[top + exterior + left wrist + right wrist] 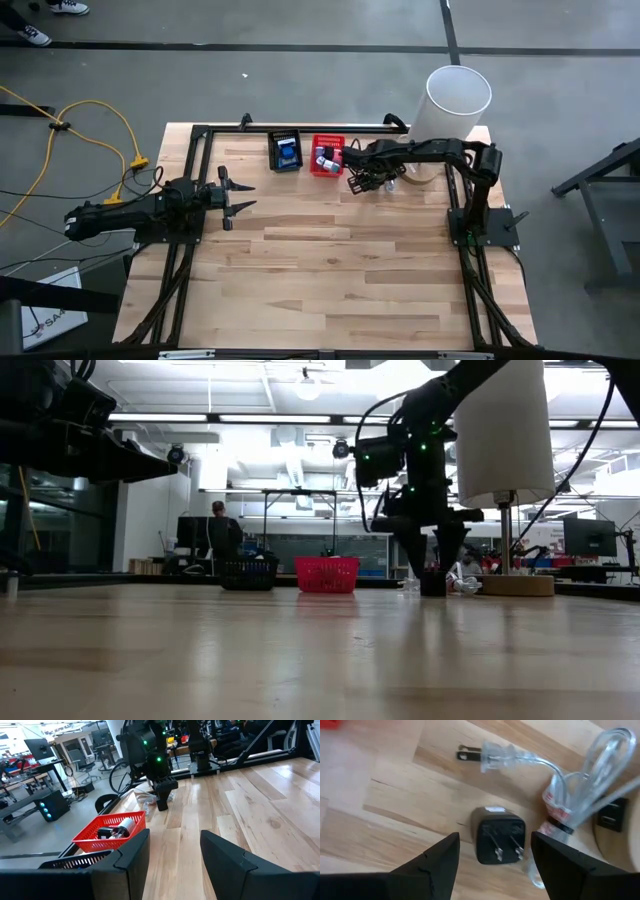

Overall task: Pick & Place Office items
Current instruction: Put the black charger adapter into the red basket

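- Landmark: the red basket (327, 157), standing at the far edge of the wooden table (330, 270).
- Right gripper (492, 851): lowered to the table just beside the red basket, on the side toward the tall white cylinder (452, 104). Fingers are spread wide and hold nothing.
- Black plug adapter (499, 841): lies on the table between the right gripper's fingers, its two metal prongs facing up. No contact with either finger is visible.
- Clear cable with plug (496, 755): lies on the table just beyond the adapter, farther from the red basket. Its coiled part carries a band with red print (559, 810); the writing is not legible.
- Red basket contents: a white cylindrical piece (123, 825) and dark items; no readable markings.
- Black basket (285, 151): stands next to the red basket, on the side away from the cylinder, and holds a blue item.
- Left gripper (240, 196): waits above the table, well apart from the red basket. Fingers are parted and empty.
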You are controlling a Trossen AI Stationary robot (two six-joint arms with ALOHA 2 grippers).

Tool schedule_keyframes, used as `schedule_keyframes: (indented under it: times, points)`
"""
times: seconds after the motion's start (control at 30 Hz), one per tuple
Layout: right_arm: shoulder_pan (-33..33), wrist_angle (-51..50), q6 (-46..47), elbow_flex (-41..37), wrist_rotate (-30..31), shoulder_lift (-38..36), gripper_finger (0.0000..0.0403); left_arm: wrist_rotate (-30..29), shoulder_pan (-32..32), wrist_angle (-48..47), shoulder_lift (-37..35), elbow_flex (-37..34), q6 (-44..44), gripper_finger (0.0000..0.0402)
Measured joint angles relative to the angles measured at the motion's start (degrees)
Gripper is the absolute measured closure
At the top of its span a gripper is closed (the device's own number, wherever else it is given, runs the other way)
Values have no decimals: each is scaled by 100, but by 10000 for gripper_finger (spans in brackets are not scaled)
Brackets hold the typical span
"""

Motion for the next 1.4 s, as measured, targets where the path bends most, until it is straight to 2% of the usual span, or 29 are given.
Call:
schedule_keyframes:
  times: [0.43, 1.17, 1.4]
  points:
    - [-22, 438, 0, -293, -124, -1, 172, 0, 0, 0, -1, 0, -1, 235]
    - [-70, 446, 44, -293, 11, 0, 172, 0, -1, 0, -2, 0, 0, 235]
    - [-72, 450, 46, -293, 16, 0, 206, 0, -1, -1, -1, 0, -1, 235]
